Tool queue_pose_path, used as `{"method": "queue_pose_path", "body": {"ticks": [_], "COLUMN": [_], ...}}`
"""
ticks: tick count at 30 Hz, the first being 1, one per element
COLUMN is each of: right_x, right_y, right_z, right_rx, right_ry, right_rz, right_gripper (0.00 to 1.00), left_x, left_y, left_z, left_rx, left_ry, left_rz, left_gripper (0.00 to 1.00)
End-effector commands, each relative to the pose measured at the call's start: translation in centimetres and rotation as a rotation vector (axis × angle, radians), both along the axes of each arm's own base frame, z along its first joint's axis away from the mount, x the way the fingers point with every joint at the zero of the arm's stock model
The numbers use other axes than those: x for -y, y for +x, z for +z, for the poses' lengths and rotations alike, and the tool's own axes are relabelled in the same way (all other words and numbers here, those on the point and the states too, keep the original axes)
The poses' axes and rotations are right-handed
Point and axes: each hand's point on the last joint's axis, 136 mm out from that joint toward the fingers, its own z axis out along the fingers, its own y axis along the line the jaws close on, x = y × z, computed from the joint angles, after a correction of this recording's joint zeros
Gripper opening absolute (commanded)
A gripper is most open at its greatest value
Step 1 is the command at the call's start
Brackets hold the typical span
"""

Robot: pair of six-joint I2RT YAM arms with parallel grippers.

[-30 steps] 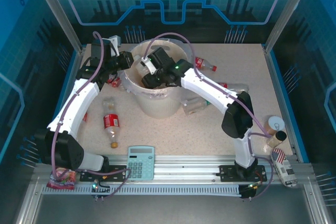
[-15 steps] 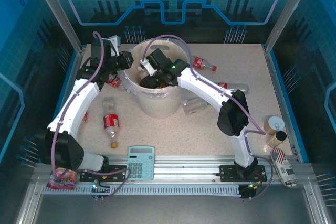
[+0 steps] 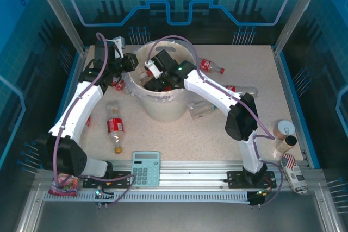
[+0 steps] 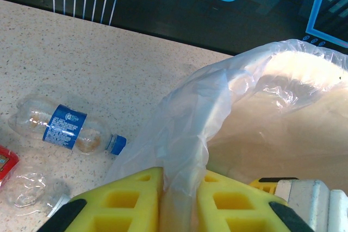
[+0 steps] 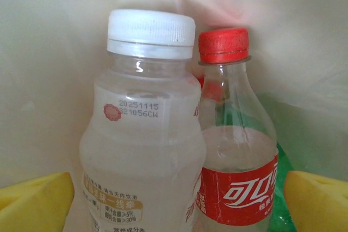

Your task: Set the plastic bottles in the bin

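1. White-capped clear plastic bottle (image 5: 142,150) and red-capped, red-labelled clear bottle (image 5: 236,188) between right gripper's yellow foam fingers (image 5: 32,199): bases cut off by bottom edge.
2. Green patch (image 5: 280,167) behind the red-capped one, by the finger nearest it: unidentifiable.
3. Clear bag liner (image 4: 185,134) pinched between left gripper's yellow fingers (image 4: 128,199) hides the rim of the cream-white round plastic bin (image 3: 163,110) there.
4. Red item (image 4: 5,162) left of those fingers: clipped by frame edge.

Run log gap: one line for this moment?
left gripper: shut on clear bag liner | right gripper: open, in round cream-white plastic bin
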Motion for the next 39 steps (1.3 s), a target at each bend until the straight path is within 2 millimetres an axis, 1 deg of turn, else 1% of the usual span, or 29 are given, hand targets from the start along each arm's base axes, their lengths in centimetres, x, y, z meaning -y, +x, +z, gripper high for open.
{"method": "queue_pose_path", "body": {"ticks": [1, 3, 8, 15, 17, 20, 25, 28, 31, 33, 35, 36, 39], "right_x": [0.4, 0.8, 2.1, 4.9, 6.0, 8.5, 12.6, 15.4, 18.6, 20.6, 22.6, 23.3, 25.1], "right_y": [-0.4, -0.7, -2.2, -4.3, -4.8, -5.2, -5.4, -4.8, -3.5, -2.3, -0.8, -0.2, 2.1], "right_z": [4.7, 6.7, 11.7, 17.2, 18.7, 20.4, 22.4, 22.8, 22.3, 21.3, 19.8, 19.1, 16.2], "right_rx": [0.077, 0.110, 0.189, 0.309, 0.350, 0.402, 0.452, 0.462, 0.454, 0.431, 0.394, 0.382, 0.320], "right_ry": [0.042, 0.058, 0.109, 0.160, 0.156, 0.135, 0.147, 0.156, 0.154, 0.154, 0.156, 0.159, 0.143], "right_rz": [0.034, 0.041, 0.059, 0.063, 0.056, 0.014, -0.056, -0.116, -0.193, -0.241, -0.283, -0.295, -0.333], "right_gripper": [1.00, 1.00, 1.00, 1.00, 1.00, 1.00, 1.00, 1.00, 1.00, 1.00, 1.00, 1.00, 1.00], "left_x": [0.3, 0.3, 0.3, 0.3, 0.2, 0.2, 0.2, 0.3, 0.2, 0.2, 0.2, 0.2, 0.2], "left_y": [-1.0, -1.0, -0.9, -0.9, -0.9, -0.9, -0.9, -0.8, -0.9, -0.8, -0.9, -0.8, -0.8], "left_z": [-1.9, -2.0, -2.1, -2.2, -2.2, -2.2, -2.3, -2.3, -2.4, -2.3, -2.3, -2.2, -2.2], "left_rx": [-0.062, -0.063, -0.065, -0.067, -0.068, -0.067, -0.071, -0.071, -0.073, -0.070, -0.069, -0.068, -0.068], "left_ry": [0.023, 0.023, 0.023, 0.026, 0.027, 0.029, 0.028, 0.029, 0.030, 0.030, 0.029, 0.029, 0.029], "left_rz": [-0.028, -0.029, -0.029, -0.028, -0.027, -0.026, -0.026, -0.027, -0.028, -0.026, -0.028, -0.026, -0.027], "left_gripper": [0.21, 0.21, 0.21, 0.21, 0.20, 0.21, 0.21, 0.21, 0.20, 0.21, 0.20, 0.21, 0.21]}}
